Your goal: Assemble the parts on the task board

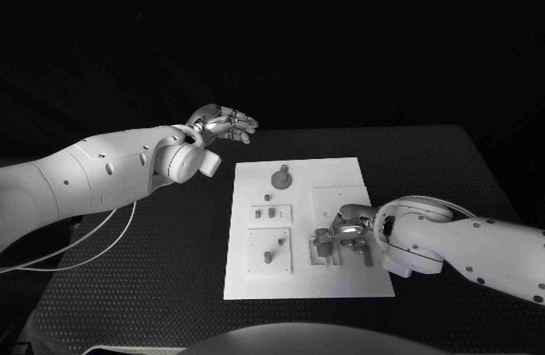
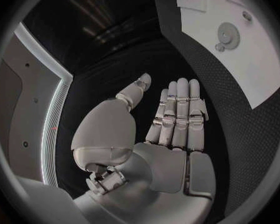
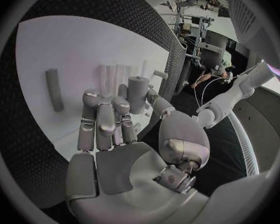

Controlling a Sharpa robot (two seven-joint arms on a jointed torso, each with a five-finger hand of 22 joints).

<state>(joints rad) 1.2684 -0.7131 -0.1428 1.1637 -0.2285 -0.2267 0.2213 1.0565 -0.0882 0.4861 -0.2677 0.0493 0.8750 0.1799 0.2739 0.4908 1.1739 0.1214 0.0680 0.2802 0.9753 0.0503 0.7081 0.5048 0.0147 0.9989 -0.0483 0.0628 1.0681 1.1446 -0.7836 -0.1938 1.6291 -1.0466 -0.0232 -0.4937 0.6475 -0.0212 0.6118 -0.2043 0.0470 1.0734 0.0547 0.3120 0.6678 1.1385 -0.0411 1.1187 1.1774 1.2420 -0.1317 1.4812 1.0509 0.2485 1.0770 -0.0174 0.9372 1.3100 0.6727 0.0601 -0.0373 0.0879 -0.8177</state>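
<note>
Gripping a grey cylinder [image 3: 137,93] over the task board [image 1: 352,284], right hand [image 1: 344,231]; left hand [image 1: 224,123] fingers released.

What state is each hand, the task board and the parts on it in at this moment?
Left hand: open, fingers straight, raised off the board, holding nothing.
Right hand: over the board's near right area, holding a grey cylinder.
Task board: flat on the table.
Gear: lying on the board's far end.
Small pegs: standing in the middle plate.
</note>
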